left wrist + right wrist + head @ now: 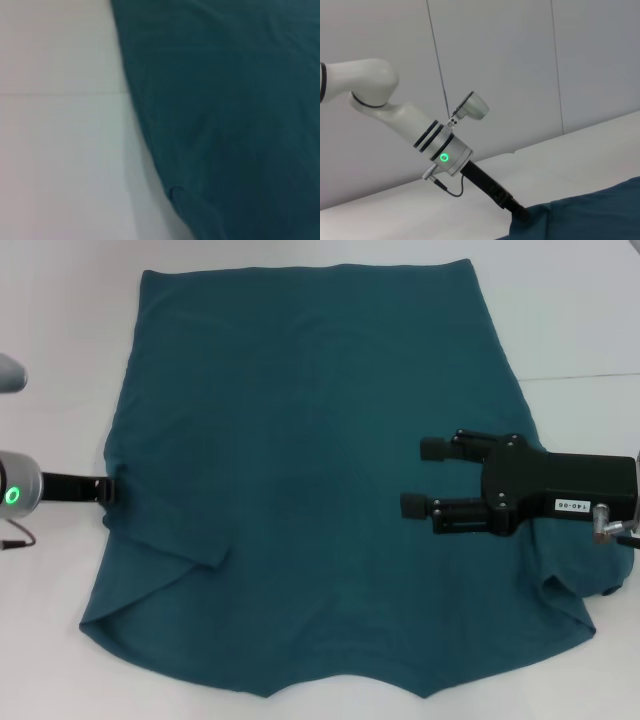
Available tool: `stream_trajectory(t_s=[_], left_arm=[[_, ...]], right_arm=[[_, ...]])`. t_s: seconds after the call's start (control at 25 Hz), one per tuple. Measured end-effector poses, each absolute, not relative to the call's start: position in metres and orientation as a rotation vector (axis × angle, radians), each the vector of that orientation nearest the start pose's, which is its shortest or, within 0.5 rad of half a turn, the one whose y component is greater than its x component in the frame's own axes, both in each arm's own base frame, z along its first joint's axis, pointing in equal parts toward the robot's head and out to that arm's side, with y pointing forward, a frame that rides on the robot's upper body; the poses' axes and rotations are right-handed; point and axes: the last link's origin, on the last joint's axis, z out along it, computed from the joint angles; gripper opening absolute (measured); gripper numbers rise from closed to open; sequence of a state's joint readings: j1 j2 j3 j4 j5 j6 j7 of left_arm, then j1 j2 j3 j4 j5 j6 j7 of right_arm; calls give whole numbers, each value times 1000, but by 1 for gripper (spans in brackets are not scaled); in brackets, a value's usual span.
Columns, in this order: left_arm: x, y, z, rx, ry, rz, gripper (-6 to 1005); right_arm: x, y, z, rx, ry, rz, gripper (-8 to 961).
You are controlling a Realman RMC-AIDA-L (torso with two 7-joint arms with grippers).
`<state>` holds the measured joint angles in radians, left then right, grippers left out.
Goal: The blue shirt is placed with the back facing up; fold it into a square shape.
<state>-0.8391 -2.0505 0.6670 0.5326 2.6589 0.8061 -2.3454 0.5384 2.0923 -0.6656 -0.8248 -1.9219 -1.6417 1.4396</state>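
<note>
Head view: a white worktop [60,360] carries the blue shirt [300,460], spread flat, plain side up, one lower corner folded inward. The right claw [420,478] hovers over its right half, fingers apart, empty. The left claw [108,488] grips the shirt's left edge, its fingers closed on the cloth.

Left wrist view: shirt edge on worktop.

Right wrist view: grey wall panels [495,60] stand behind the worktop.

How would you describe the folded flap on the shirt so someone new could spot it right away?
Start with the blue shirt spread over the white table. Go to its left edge, where the left gripper meets the cloth. Just below it, nearer the robot, lies the flap, the only doubled-over part, with a slanted edge crossing the flat cloth.
</note>
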Motion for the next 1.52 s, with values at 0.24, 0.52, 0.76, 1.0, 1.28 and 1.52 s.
stream_trajectory(t_s=[0.24,0.52,0.76,1.0,1.28,1.52], left_arm=[[-266,453,6,-2062,-1291,-71,23],[-255,466,15,-2007,-1300,-142,21],[-256,469,18,-1954,-1326,-181,23],[-252,468,12,-1965,-1332,-190,24],[-244,468,5,-1982,-1356,-232,99],[-238,469,-2,-1996,-1387,-261,347]], right_arm=[[232,343,32,-2683,475,811,925],[232,343,32,-2683,478,812,925],[232,343,31,-2685,478,811,925],[230,344,30,-2687,473,808,925],[230,345,30,-2687,475,809,925],[231,344,29,-2685,473,812,924]])
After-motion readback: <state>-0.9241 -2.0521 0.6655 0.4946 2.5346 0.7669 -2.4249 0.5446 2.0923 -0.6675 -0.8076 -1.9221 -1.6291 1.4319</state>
